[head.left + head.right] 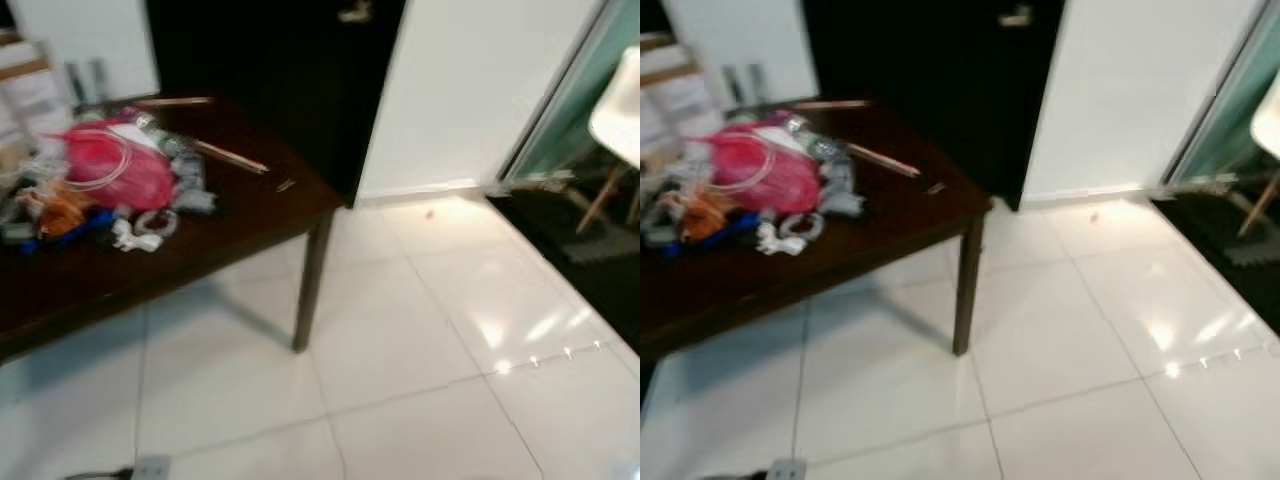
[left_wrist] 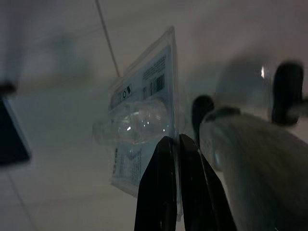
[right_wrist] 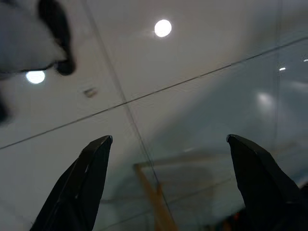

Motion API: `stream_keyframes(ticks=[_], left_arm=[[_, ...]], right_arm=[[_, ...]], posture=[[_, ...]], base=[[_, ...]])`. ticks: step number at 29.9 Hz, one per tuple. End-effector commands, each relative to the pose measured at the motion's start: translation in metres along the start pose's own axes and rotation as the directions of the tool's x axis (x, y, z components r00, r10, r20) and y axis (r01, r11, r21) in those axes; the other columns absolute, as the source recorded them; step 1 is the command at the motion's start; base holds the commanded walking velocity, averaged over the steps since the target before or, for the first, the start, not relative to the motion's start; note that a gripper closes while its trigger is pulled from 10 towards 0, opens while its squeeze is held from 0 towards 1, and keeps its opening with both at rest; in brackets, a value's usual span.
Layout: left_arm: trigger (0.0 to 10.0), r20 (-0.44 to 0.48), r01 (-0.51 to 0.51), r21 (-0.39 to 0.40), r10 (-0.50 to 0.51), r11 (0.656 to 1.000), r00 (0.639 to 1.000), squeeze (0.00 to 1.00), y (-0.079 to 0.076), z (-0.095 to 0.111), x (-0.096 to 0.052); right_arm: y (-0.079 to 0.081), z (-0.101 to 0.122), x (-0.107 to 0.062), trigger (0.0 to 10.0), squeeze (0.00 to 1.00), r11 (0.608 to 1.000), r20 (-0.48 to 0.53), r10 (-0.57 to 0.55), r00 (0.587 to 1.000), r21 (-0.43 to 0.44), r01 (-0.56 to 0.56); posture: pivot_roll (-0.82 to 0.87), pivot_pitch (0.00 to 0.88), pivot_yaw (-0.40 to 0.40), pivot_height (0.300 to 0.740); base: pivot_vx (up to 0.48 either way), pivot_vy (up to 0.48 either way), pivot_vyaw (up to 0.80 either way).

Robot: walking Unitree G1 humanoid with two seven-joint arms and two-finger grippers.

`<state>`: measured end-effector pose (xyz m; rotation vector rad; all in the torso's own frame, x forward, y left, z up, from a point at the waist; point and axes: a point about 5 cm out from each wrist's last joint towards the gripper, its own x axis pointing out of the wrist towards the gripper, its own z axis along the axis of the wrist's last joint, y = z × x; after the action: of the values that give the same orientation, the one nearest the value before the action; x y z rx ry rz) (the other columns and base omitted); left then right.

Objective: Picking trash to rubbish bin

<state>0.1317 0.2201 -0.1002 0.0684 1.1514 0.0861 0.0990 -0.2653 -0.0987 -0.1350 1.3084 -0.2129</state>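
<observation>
The table (image 1: 250, 215) stands at the left, on the tiled floor (image 1: 420, 330). A heap of clutter (image 1: 110, 185) lies on its far left part. A door (image 1: 270, 70) stands behind the table; a chair (image 1: 615, 130) stands far right.

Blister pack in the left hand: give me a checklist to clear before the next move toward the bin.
1. Left hand shut on the clear blister pack: ok.
2. Pack hanging free above the tiled floor: ok.
3. Right hand open and holding nothing: ok.
4. Rubbish bin located: cannot tell; the head views are blurred.
5. Path beside the dark table: ok; the white tiles to its right look bare apart from one small pink speck.
6. More trash left: not ok; a pile with a red bag sits on the table.
</observation>
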Motion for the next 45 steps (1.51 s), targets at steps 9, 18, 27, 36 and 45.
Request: stream_keyframes(ticks=[9, 18, 27, 36, 45], left_arm=[[10.0, -0.026, 0.011, 0.034, -0.01, 0.999, 1.0, 0.0, -0.004, -0.004, 0.0], [10.0, -0.016, 0.026, 0.056, -0.025, 0.998, 1.0, 0.0, -0.009, 0.0, 0.001], [10.0, -0.03, 0.038, 0.076, -0.035, 0.996, 0.999, 0.0, -0.008, -0.005, 0.0], [10.0, -0.024, 0.042, 0.082, -0.041, 0.996, 0.999, 0.0, -0.008, -0.004, 0.0], [10.0, -0.025, 0.053, 0.094, -0.051, 0.994, 0.998, 0.0, -0.011, -0.004, 0.0]], right_arm=[[0.01, 0.019, 0.0, 10.0, 0.0, 0.998, 0.057, 0.023, 0.998, -0.057, -0.02], [0.017, 0.022, 0.0, 10.0, 0.0, 0.997, 0.062, 0.034, 0.997, -0.074, -0.029], [0.024, 0.02, 0.001, 10.0, 0.0, 0.996, 0.058, 0.046, 0.997, -0.077, -0.042], [0.026, 0.021, 0.001, 10.0, 0.0, 0.995, 0.057, 0.053, 0.997, -0.088, -0.048], [0.025, 0.022, 0.001, 10.0, 0.0, 0.995, 0.059, 0.051, 0.997, -0.088, -0.045]], posture=[[0.04, 0.05, -0.052, 0.74], [0.04, 0.055, -0.038, 0.74], [0.04, 0.063, -0.028, 0.74], [0.04, 0.061, -0.029, 0.74], [0.03, 0.058, -0.029, 0.74]], base=[[0.0, 0.0, -0.78], [0.0, 0.0, -0.79], [0.0, 0.0, -0.79], [0.0, 0.0, -0.78], [0.0, 0.0, -0.78]])
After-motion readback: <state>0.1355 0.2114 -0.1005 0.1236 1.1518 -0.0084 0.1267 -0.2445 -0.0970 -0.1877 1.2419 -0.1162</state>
